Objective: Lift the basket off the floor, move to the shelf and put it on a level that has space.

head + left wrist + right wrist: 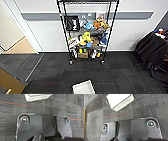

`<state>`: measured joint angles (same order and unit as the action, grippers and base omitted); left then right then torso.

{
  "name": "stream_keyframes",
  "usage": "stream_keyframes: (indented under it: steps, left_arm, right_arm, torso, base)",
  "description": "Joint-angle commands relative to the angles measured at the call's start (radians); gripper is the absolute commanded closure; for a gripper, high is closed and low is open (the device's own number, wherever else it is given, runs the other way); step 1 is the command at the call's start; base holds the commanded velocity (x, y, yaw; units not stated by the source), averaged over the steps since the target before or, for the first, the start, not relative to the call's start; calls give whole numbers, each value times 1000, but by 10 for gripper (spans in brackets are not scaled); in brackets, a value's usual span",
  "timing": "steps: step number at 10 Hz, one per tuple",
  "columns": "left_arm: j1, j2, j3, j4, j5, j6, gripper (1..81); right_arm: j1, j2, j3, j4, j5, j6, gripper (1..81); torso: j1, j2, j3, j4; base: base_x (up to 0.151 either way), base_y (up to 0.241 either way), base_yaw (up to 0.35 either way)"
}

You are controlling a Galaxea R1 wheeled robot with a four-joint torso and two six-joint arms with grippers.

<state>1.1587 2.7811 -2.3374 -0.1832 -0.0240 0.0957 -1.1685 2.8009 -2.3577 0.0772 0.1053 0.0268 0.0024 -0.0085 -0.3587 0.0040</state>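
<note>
The basket [83, 88] sits on the floor [120, 75], at the lower edge of the head view, its cream lining facing up. In the left wrist view the basket [37, 97] shows its woven side; in the right wrist view the basket [120, 101] lies tilted across the frame, lining and weave both visible.

The floor is dark grey carpet with thin reddish streaks. Well beyond the basket stands the shelf [87, 32], a black wire rack on casters against a pale wall, its lower tiers crowded with toys [96, 25] and boxes. Its top level [87, 1] is cut off by the frame. A strip of tan wood flooring [21, 47] shows past a doorway on the left; dark chairs [152, 52] stand on the right.

Both wrist cameras look down at carpet with the basket lying apart from the robot's dark plates. I cannot tell whether either claw is apart or together.
</note>
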Motion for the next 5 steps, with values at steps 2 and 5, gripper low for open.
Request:
stream_keyframes:
  steps: [2,5]
  left_arm:
    - [-46,-15,13,-7,59,-2,10]
    - [-41,-15,13,-7,59,-2,10]
  right_arm:
    - [49,-18,9,6,-52,1,10]
    - [49,-18,9,6,-52,1,10]
  torso:
    - [0,0,0,0]
    - [0,0,0,0]
  base:
    - [96,0,0]
    - [92,0,0]
